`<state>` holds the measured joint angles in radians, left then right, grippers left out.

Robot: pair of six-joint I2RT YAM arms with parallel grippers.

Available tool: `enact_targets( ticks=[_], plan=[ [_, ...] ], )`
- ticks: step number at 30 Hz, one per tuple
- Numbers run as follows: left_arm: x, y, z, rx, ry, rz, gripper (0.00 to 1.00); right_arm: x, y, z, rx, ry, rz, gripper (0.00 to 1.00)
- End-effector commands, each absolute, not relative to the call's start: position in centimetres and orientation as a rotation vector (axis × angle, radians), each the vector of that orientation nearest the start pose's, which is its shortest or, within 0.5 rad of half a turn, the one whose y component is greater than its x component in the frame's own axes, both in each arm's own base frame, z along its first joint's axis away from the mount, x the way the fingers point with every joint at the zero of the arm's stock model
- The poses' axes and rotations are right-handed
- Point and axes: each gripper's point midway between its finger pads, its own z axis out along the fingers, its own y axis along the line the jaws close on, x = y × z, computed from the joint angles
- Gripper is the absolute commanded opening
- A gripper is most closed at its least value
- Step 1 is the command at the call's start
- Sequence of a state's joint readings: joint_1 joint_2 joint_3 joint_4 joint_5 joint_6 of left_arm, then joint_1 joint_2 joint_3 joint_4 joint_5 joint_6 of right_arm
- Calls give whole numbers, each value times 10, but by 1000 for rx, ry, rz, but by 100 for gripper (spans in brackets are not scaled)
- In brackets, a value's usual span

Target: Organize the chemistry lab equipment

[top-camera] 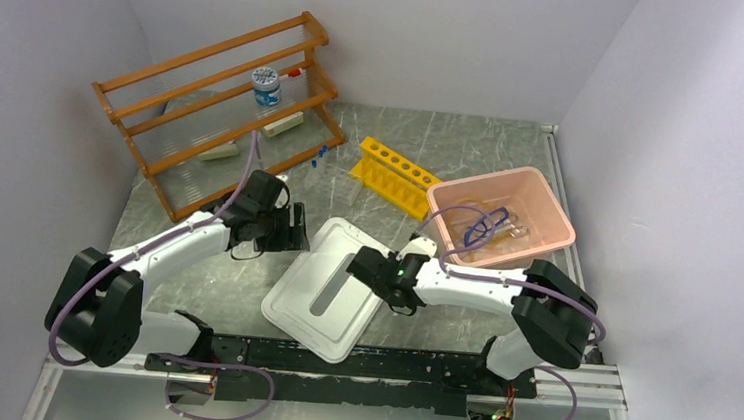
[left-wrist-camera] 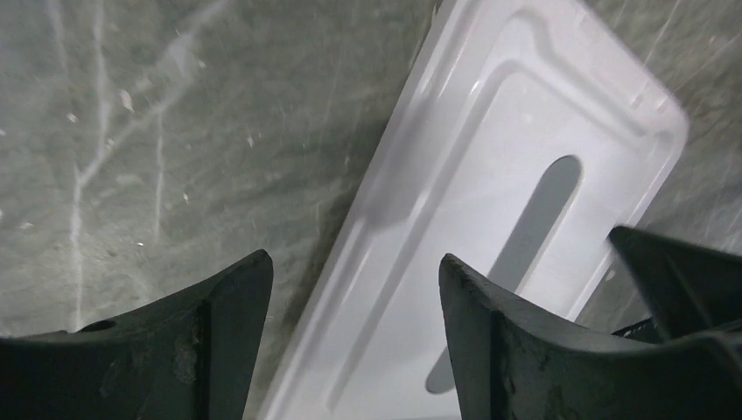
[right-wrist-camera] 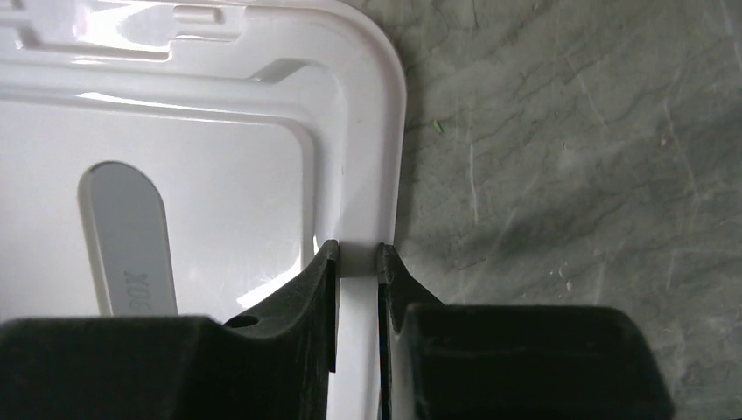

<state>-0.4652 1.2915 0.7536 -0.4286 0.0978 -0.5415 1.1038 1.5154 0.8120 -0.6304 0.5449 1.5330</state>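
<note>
A white plastic bin lid (top-camera: 327,287) lies in the middle of the table; it also shows in the left wrist view (left-wrist-camera: 525,131) and the right wrist view (right-wrist-camera: 219,175). My right gripper (top-camera: 359,264) (right-wrist-camera: 357,254) is shut on the lid's right rim. My left gripper (top-camera: 296,229) (left-wrist-camera: 354,262) is open and empty, just above the lid's left edge. A pink bin (top-camera: 549,199) at the right holds blue-framed safety glasses and clear tubes. Two white flat packets (top-camera: 283,123) lie on the wooden rack's shelves.
The orange-brown wooden shelf rack (top-camera: 206,107) stands at the back left with a blue-capped jar (top-camera: 266,86) on it. A yellow test-tube rack (top-camera: 391,171) lies behind the lid. A small blue item (top-camera: 322,153) lies by the wooden rack's foot.
</note>
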Motion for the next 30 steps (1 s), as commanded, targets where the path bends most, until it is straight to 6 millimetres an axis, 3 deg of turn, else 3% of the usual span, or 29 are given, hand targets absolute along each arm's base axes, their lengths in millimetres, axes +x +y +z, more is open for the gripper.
enact_targets(
  ticks=[1,9,18,24,30],
  plan=[
    [237,-182,65,35,2644,-638,73,201,237,47,504,2417,124,0],
    [231,-186,66,77,2649,-677,73,221,239,49,416,2466,209,0],
    [238,-162,61,-1,2650,-486,77,231,249,36,251,2545,387,0],
    [237,-168,68,13,2626,-543,78,233,255,33,156,2569,485,0],
    [223,-178,47,0,2702,-633,75,236,266,39,97,2549,605,0]
  ],
)
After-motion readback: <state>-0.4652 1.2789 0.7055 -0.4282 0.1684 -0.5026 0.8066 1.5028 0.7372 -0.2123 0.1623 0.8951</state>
